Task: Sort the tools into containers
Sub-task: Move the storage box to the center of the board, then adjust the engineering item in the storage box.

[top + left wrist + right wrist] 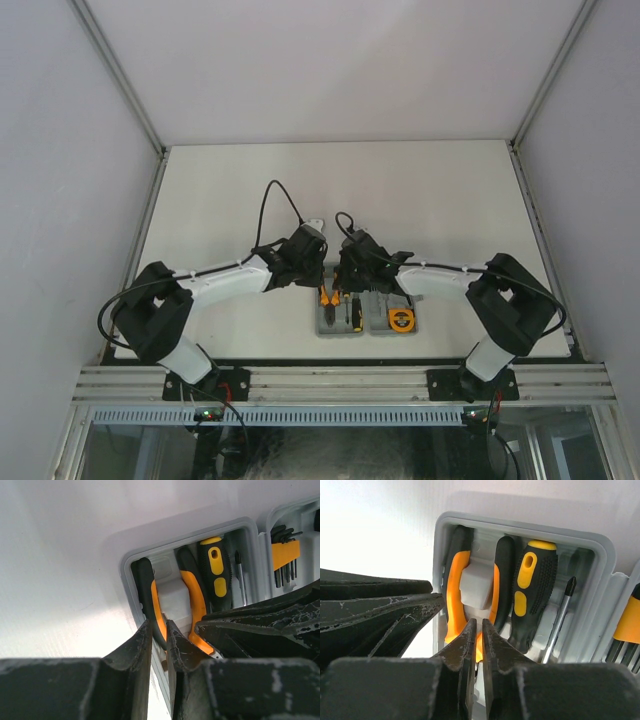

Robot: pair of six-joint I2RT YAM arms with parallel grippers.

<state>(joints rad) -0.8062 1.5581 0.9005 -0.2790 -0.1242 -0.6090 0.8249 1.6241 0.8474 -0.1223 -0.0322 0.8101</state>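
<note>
Top external alone showed the tape measure (400,319) at four o'clock in the case (322,330); right gripper (479,623) pinched together; left gripper's (159,625) grip unclear.

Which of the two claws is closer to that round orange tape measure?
Right. The right gripper is between the pliers' handles, left of the tape measure; the left gripper is farther left, at the pliers' outer handle.

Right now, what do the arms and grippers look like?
Left arm and right arm: white links, bulky black joints, a thin black cable looping off each wrist. Left gripper and right gripper: black tapered fingers, scuffed with pale scratches.
</note>
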